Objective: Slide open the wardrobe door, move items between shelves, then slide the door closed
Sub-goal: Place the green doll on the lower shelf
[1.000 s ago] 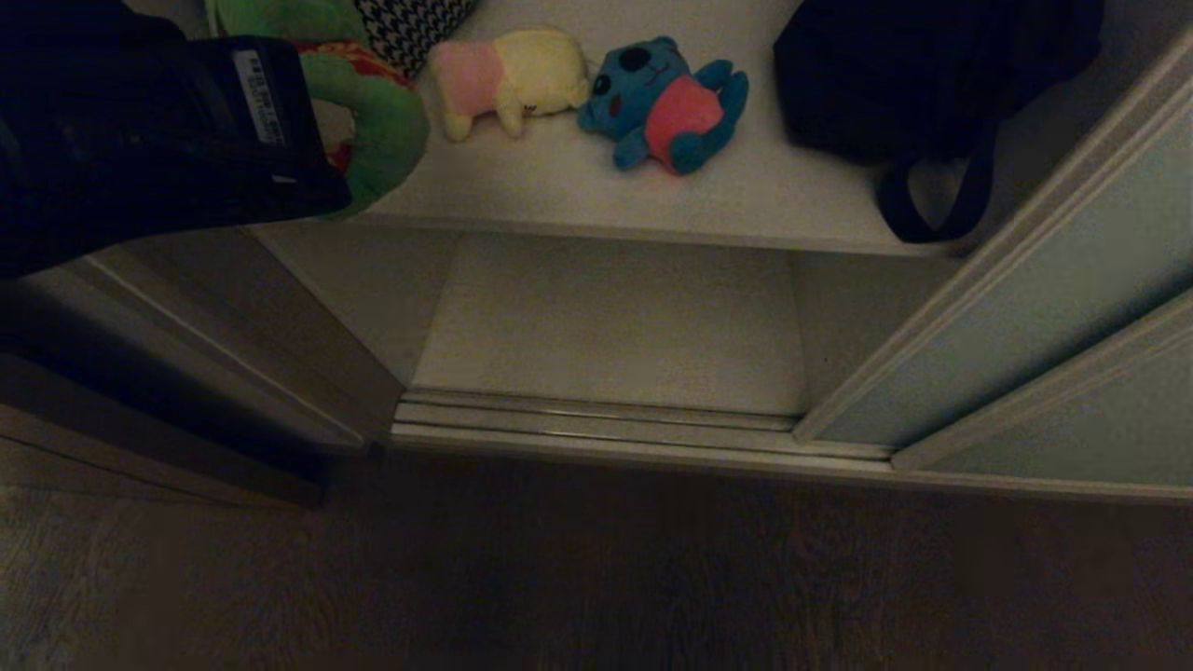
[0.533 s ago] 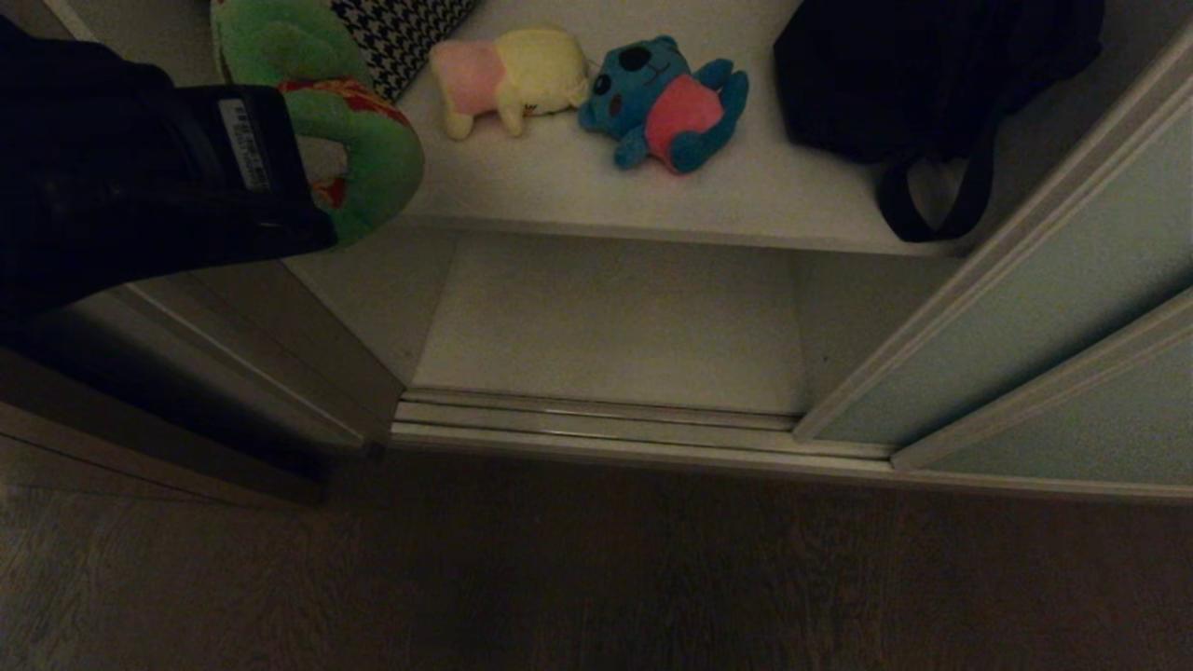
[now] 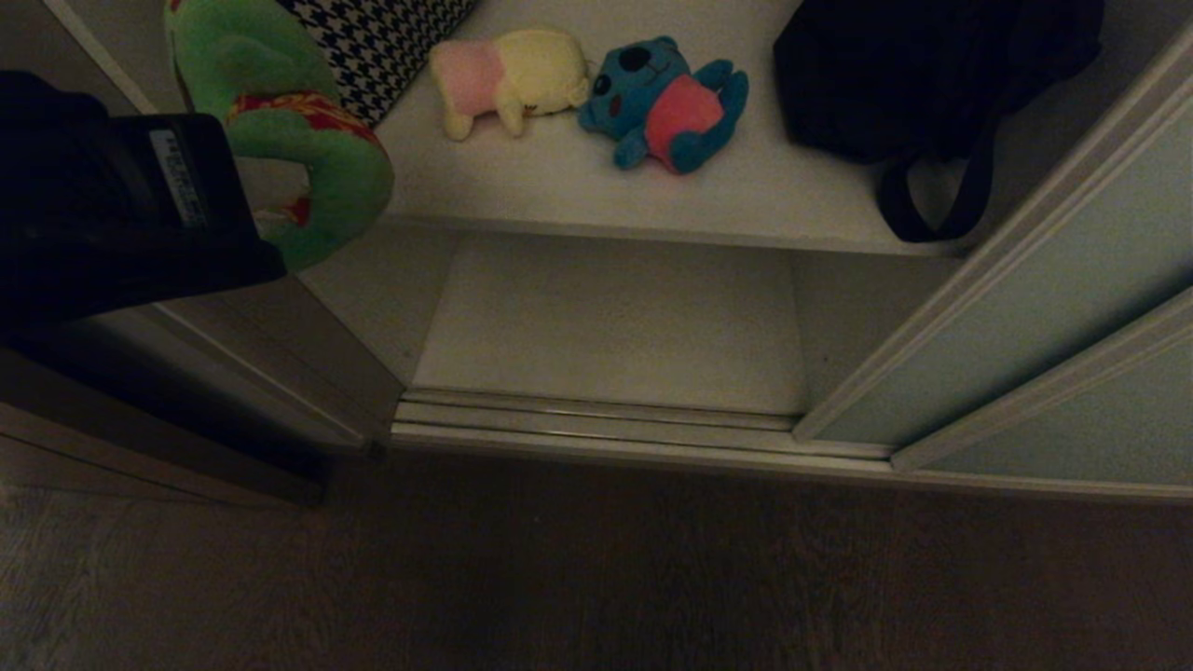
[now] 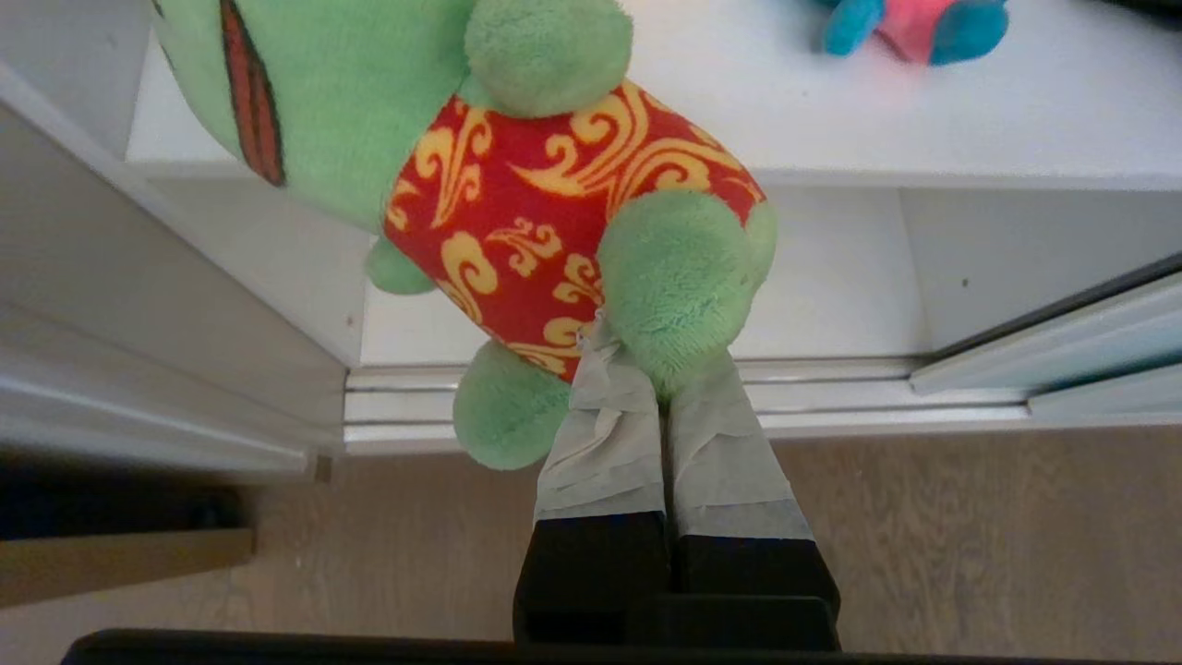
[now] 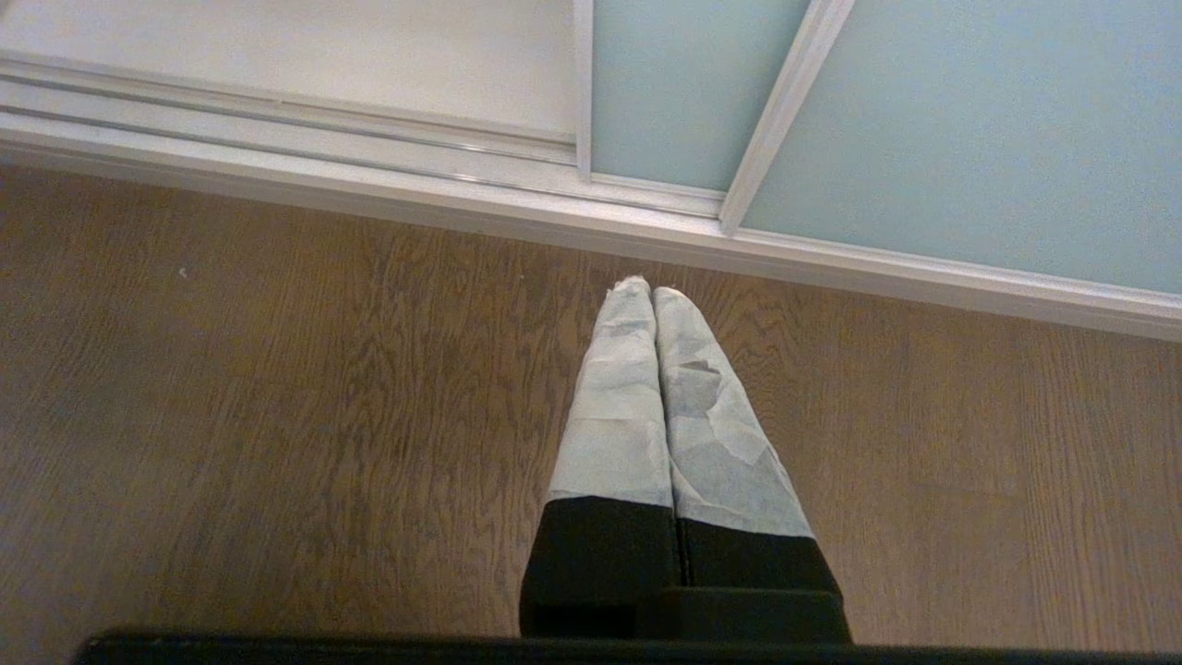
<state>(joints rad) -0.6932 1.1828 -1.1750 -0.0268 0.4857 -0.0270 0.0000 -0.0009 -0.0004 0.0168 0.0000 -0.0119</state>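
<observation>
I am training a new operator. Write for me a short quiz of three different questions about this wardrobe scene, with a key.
1. True or false: the left gripper is shut on the green plush toy in a red and yellow patterned shirt.
2. Which lies nearer the black strapped bag on the off-white upper shelf? A) cream-yellow plush toy with pink B) blue plush toy with a pink belly
3. Fill in: the right gripper hangs shut over the wooden ____.

Key: 1 true; 2 B; 3 floor.

Wardrobe opening: free lower bay, crowded upper shelf

The lower shelf (image 3: 610,326) is lying bare between the side wall and the sliding wardrobe door (image 3: 1016,308); above, the yellow plush (image 3: 513,79), blue plush (image 3: 666,102) and black bag (image 3: 923,75) are crowding the upper shelf (image 3: 578,186), leaving its front strip passable.
</observation>
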